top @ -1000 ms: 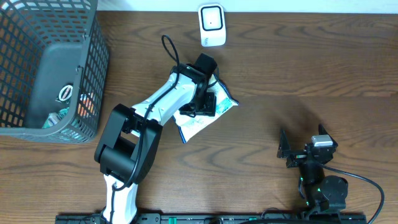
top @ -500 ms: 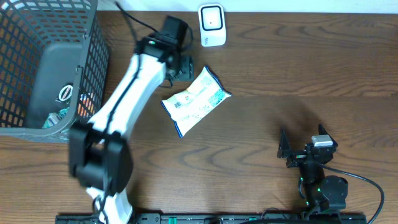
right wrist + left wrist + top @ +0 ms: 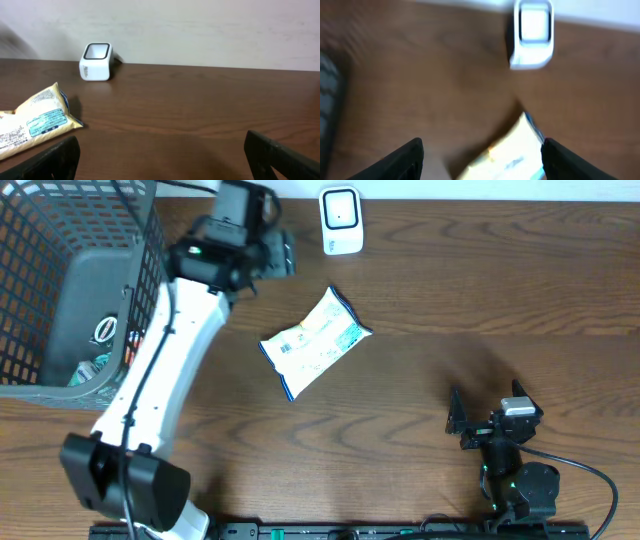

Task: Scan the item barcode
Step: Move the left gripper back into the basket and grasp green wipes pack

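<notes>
The brown wooden table (image 3: 480, 300) carried everything. The grey mesh basket (image 3: 165, 290) stood to the left of the left claw (image 3: 283, 258), near the table's far corner, with a few small items inside it too unclear to name. The white left arm (image 3: 160, 380) stretched up past the basket's side, carrying that claw above the table near its far edge. The claw's jaws stood wide apart and gripped nothing, and neither finger touched anything. The snack packet (image 3: 315, 340) lay flat on the wood, close in front of the claw and free of it, one corner showing low between the fingers in the wrist view. The white scanner (image 3: 341, 220) sat farther ahead. The right claw (image 3: 167, 160), well away from both, gaped fully and was empty.
</notes>
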`<state>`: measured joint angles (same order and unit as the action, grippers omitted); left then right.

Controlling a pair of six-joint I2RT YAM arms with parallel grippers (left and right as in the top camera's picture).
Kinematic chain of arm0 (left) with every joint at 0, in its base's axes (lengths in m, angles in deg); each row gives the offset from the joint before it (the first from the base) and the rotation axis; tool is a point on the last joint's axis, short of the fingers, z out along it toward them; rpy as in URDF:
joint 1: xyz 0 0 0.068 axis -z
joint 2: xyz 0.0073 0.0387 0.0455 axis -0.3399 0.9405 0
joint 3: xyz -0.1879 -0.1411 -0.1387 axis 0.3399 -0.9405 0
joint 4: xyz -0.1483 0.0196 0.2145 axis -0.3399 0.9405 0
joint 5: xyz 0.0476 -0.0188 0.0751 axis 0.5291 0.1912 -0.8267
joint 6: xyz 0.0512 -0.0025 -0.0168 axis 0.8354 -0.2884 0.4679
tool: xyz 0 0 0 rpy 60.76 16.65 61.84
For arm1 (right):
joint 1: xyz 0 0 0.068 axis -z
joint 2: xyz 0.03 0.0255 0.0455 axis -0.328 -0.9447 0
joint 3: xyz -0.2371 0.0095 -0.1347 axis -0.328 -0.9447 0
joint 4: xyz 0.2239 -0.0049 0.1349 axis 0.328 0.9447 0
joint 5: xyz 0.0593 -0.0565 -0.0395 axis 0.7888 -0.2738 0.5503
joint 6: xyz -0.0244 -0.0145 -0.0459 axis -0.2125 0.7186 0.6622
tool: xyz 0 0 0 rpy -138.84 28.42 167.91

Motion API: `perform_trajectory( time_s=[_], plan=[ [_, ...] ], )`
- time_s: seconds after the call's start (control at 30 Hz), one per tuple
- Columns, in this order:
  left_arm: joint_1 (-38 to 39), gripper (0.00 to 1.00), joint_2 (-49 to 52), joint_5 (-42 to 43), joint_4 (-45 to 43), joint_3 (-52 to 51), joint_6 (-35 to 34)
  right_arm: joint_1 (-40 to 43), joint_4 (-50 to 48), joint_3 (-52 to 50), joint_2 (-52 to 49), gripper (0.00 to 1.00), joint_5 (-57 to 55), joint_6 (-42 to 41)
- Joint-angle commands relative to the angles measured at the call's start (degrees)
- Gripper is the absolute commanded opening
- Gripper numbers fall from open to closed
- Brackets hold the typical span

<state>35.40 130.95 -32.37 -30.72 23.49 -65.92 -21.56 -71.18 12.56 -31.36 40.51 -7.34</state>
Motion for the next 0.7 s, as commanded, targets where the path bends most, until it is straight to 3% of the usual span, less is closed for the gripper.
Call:
perform_trajectory(
  time_s=[0.0,0.13,0.23,0.4,0.5,0.67],
  plan=[
    [-4.9,0.75,-7.0,-1.0,-4.5,5.8,3.3,0.2,0.2,-0.1,0.3,0.99,-0.2,0.4],
    [-12.9,0.75,-12.2,-1.5,-13.7,6.1,6.3,0.2,0.2,-0.1,0.3,0.99,-0.2,0.4],
    [-20.1,0.74,-14.3,-5.1,-15.1,6.1,6.3,0.2,0.2,-0.1,0.3,0.99,-0.2,0.4],
    [-32.2,0.75,-12.9,-15.3,-8.3,5.9,4.1,0.2,0.2,-0.1,0.3,0.99,-0.2,0.4],
    [-38.3,0.75,-10.4,-16.0,-3.1,4.9,3.0,0.2,0.2,-0.1,0.3,0.99,-0.2,0.4],
    [-44.9,0.75,-5.4,-16.0,3.9,2.8,-10.5,0.2,0.2,-0.1,0.3,0.99,-0.2,0.4]
  ],
)
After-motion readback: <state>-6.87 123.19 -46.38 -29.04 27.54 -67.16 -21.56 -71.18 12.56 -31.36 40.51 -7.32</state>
